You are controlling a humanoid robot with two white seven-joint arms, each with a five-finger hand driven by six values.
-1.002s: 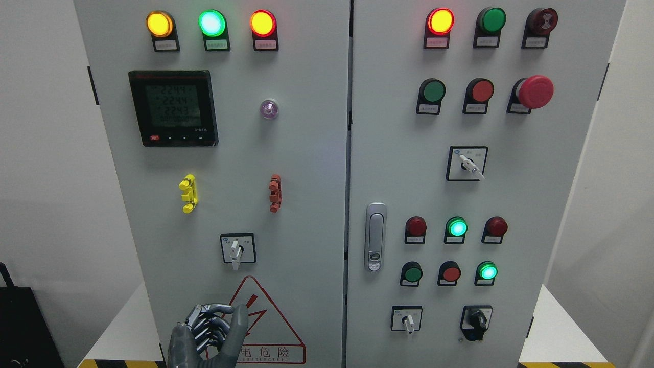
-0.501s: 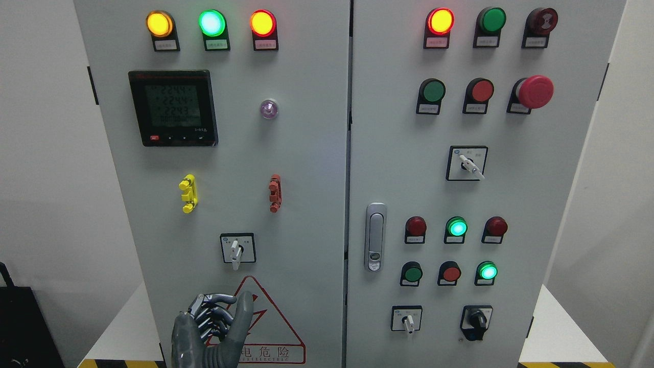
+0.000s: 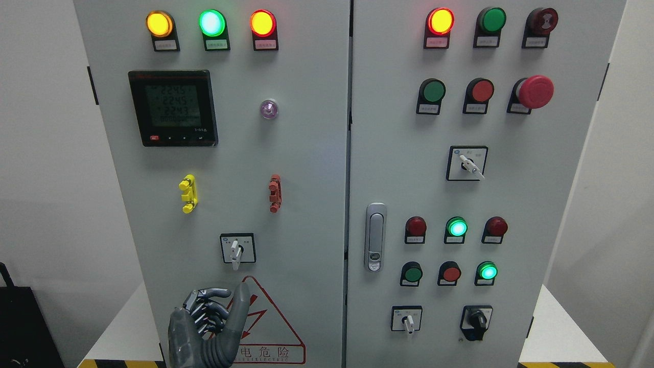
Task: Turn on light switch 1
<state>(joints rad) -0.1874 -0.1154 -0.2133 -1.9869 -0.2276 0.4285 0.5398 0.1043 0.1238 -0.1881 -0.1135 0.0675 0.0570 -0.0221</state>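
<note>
Left robot hand (image 3: 209, 327) — fingers curled, thumb raised, holding nothing — sits below the rotary switch (image 3: 235, 250).

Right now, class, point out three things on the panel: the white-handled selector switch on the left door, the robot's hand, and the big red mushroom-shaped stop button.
white-handled selector switch (image 3: 235, 251): head view, on its white handle.
left hand (image 3: 214, 319): head view, on the curled dark fingers.
red mushroom-shaped stop button (image 3: 535, 91): head view, on its red cap.

Industrial electrical room, grey control cabinet (image 3: 306, 168), indicator lamps (image 3: 211, 23), emergency stop button (image 3: 535, 91)
</note>
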